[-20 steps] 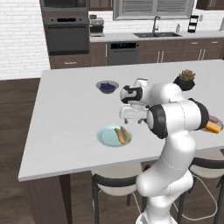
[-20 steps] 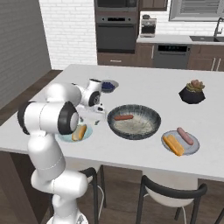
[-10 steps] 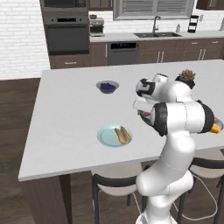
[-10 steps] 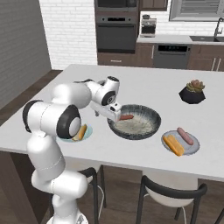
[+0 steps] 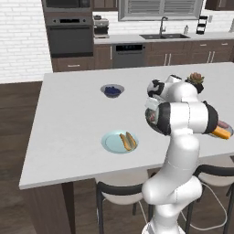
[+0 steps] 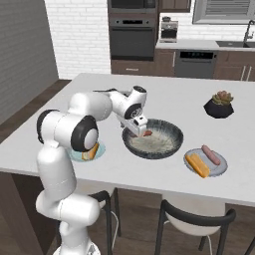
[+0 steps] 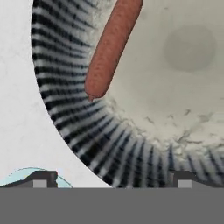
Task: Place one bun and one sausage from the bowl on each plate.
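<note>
The counter (image 6: 60, 119) carries everything, and the arm (image 6: 74, 129) reaches across it from the near left in the right base view. At the counter's middle sits the bowl (image 6: 167, 147), the largest dish, dark and striped at the rim, pale inside. In the hand view its rim sweeps from 10 o'clock down to 5 o'clock, and one red-brown sausage (image 7: 111, 46) lies inside it toward 12 o'clock, slanting up to the right, apart from everything else.

Next in size are the two plates. The grey plate (image 6: 221, 167), at 3 o'clock of the bowl in the right base view, has an orange bun (image 6: 197, 165) and a pale pink sausage (image 6: 210, 154) lying side by side, so I judge that plate finished. The blue-green plate (image 5: 109, 141), at 9 o'clock of the bowl in that same view, holds a tan bun (image 5: 128, 140); I cannot make out a sausage on it. So about three quarters looks done: what is left is carrying the last sausage from the bowl to the blue-green plate.

The gripper (image 6: 141, 128) hangs over the bowl's 9 o'clock rim, jaws spread as wide as they go. Nothing lies between them, and they touch nothing; the sausage is near but not yet straddled.
</note>
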Controlling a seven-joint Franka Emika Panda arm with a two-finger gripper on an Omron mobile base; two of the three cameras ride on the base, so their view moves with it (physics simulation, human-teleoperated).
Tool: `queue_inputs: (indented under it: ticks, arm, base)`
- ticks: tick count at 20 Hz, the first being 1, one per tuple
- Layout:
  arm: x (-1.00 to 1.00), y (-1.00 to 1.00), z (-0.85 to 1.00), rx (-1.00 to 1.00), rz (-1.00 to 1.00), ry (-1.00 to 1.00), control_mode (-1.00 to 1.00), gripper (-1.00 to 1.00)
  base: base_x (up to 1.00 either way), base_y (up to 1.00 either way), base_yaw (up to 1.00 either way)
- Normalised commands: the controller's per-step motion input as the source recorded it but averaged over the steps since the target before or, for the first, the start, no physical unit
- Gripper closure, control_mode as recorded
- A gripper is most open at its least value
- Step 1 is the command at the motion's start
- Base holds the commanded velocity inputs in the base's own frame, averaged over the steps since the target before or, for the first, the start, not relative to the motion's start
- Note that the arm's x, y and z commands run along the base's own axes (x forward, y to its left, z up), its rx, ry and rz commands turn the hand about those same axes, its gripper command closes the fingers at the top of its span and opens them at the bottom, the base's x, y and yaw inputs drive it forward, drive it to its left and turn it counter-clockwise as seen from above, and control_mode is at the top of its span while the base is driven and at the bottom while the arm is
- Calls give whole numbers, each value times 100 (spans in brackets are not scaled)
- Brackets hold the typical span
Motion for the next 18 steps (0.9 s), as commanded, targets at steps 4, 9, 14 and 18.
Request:
queue_inputs:
  ticks: [4,9,14,18]
  arm:
    - [59,-55,0,10,-15,1,-100,-100]
    - [43,-48,-23,12,-16,0,-100,-100]
    - [9,-19,-40,4,-10,0,-100,-100]
    - [21,0,-21,0,-1,0,-100,-100]
  base:
    - [0,0,0]
    - [0,0,0]
    - [0,0,0]
    - [0,0,0]
